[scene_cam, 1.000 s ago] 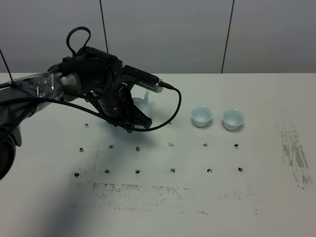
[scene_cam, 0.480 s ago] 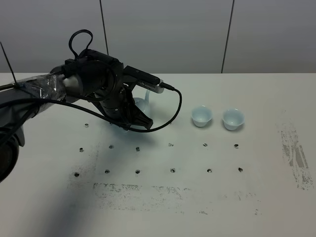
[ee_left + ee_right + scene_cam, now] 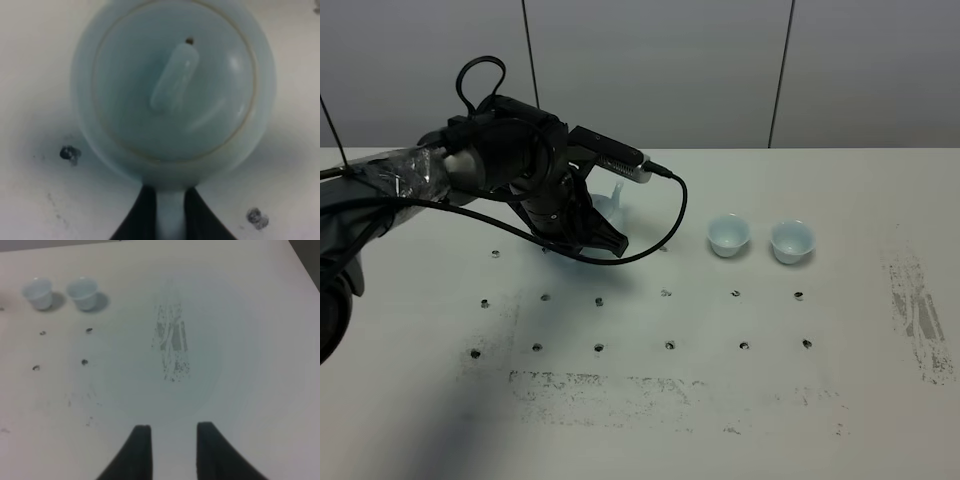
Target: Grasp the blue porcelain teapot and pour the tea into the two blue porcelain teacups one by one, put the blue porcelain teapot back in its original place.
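The blue porcelain teapot (image 3: pixel 172 87) fills the left wrist view from above, lid and knob up. My left gripper (image 3: pixel 170 200) is shut on the teapot's loop handle, a dark finger on each side of it. From the high camera only the spout and a bit of the teapot (image 3: pixel 613 198) show behind the left arm, whose gripper (image 3: pixel 592 238) hangs low over the table. The two blue porcelain teacups (image 3: pixel 728 234) (image 3: pixel 791 240) stand side by side to the teapot's right, upright; they also show as cups (image 3: pixel 38 292) (image 3: pixel 82 291) in the right wrist view. My right gripper (image 3: pixel 170 432) holds nothing.
The white table (image 3: pixel 720 400) has rows of small dark holes and grey scuff marks (image 3: pixel 920 315) near its right side. A black cable (image 3: pixel 665 225) loops from the left arm toward the cups. A grey wall stands behind the table.
The left gripper's jaws have closed on the teapot's handle. The arm has shifted only slightly, and the cups have stayed put.
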You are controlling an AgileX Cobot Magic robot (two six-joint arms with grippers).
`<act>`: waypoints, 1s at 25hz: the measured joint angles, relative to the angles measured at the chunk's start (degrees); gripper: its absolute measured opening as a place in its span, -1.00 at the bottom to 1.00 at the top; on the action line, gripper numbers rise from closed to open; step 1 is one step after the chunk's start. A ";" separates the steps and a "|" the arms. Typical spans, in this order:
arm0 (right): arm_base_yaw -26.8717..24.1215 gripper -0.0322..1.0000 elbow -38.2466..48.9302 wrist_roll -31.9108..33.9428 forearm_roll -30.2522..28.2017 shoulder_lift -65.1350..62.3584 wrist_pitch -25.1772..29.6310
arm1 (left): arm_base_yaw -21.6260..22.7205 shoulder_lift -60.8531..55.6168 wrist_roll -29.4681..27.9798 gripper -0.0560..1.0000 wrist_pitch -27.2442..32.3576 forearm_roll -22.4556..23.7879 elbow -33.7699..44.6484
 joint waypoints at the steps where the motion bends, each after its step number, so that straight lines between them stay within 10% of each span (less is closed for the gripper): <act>1: 0.00 -0.48 0.00 0.00 0.00 0.00 0.00 | 0.00 -0.66 0.12 -0.69 0.14 0.05 0.00; 14: 0.00 -0.48 0.00 0.00 0.14 -0.05 0.00 | -2.69 -2.30 10.16 -0.69 -5.01 -1.86 -6.20; 25: 0.00 -0.48 0.00 0.00 0.18 -0.05 0.00 | -4.80 10.59 32.97 -0.69 -1.10 -10.47 -32.87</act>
